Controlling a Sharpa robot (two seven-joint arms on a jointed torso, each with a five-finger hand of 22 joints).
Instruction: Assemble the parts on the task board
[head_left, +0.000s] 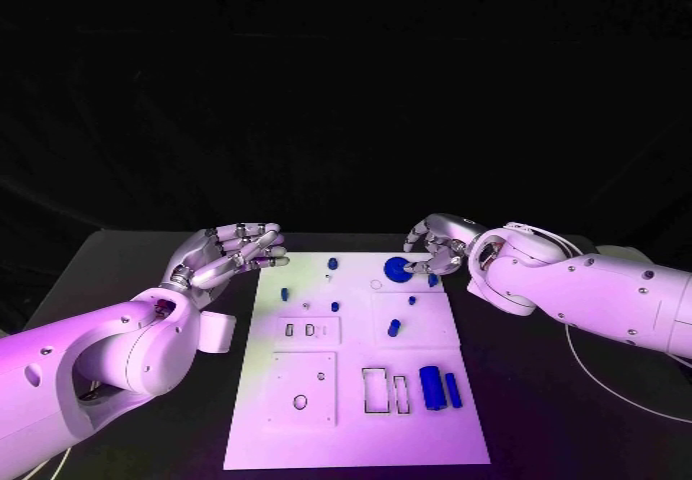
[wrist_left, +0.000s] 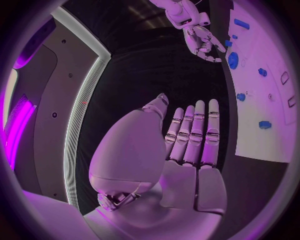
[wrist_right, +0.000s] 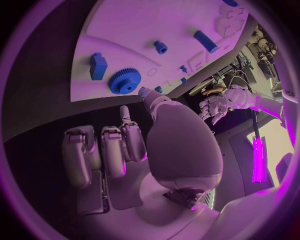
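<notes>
Our right silver hand (head_left: 437, 250) hovers empty, fingers curled, beside the round blue toothed gear (head_left: 397, 267) at the white task board's (head_left: 289, 440) far edge, likely to grab it; left silver hand (head_left: 231, 252) idles released.

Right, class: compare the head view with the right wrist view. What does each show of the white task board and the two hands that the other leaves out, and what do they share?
Head view alone: the flat white task board whole, down to its near edge.
Right wrist view alone: the teeth round the blue toothed gear wheel, and the silver right hand seen from behind its palm.
Both: the board, the gear wheel, the right hand close by that wheel, and the silver left hand off the board's side, holding nothing.
</notes>
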